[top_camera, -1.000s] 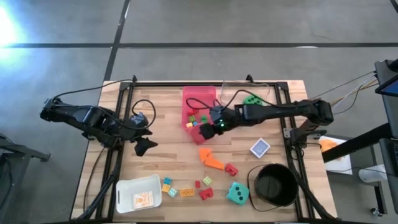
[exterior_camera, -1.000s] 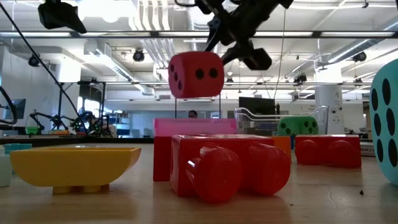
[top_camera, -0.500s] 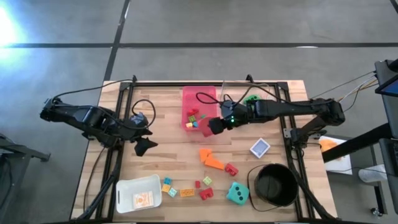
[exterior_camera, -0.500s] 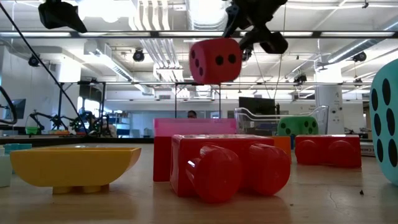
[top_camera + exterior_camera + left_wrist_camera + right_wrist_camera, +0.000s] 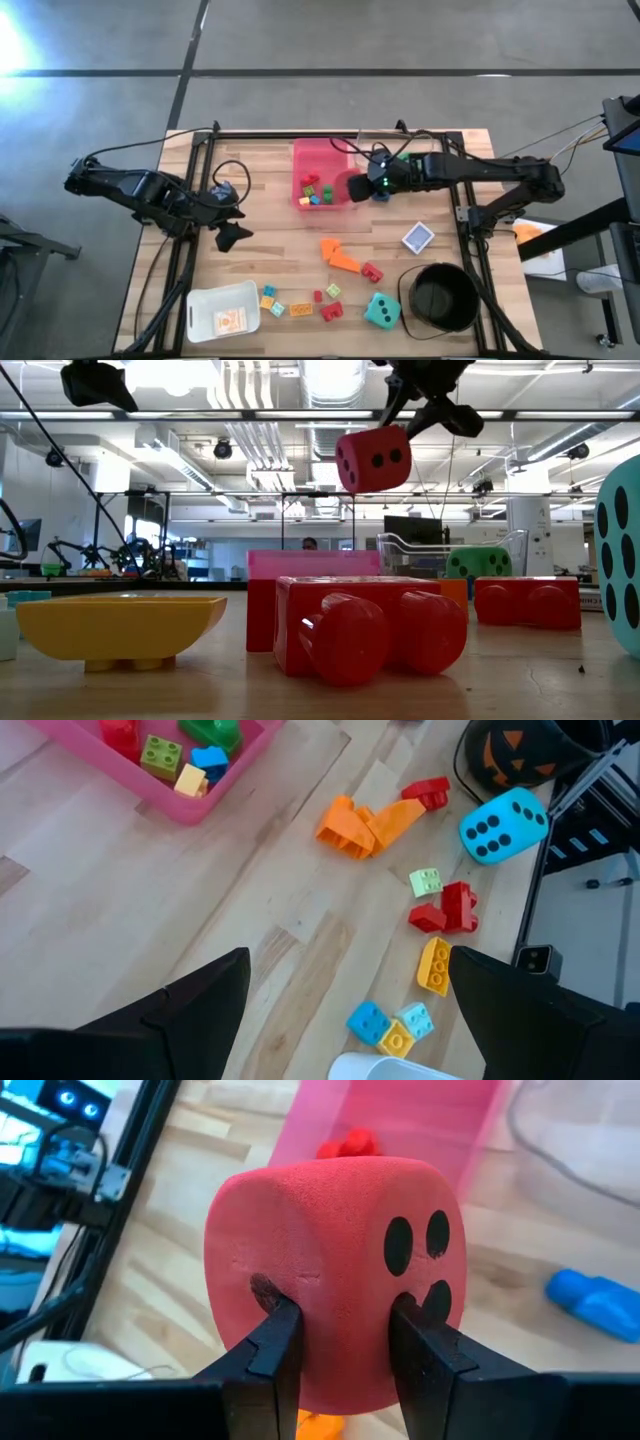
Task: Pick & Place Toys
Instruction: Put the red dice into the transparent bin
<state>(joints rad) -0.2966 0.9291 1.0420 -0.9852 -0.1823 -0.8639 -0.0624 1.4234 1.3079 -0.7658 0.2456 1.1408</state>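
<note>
1. High view: the right end effector (image 5: 358,187) holds the red die (image 5: 357,187) in the air at the right edge of the pink tray (image 5: 320,152), which has small bricks inside. The black bucket (image 5: 440,297), teal die (image 5: 381,311) and orange bricks (image 5: 341,256) lie nearer the front of the counter (image 5: 270,250). The left end effector (image 5: 232,232) waits at the left side, fingers spread.
2. Low view: the red die hangs high; a red brick (image 5: 365,628) fills the foreground.
3. Right wrist view: both fingers (image 5: 272,1342) dent the die's foam.
</note>
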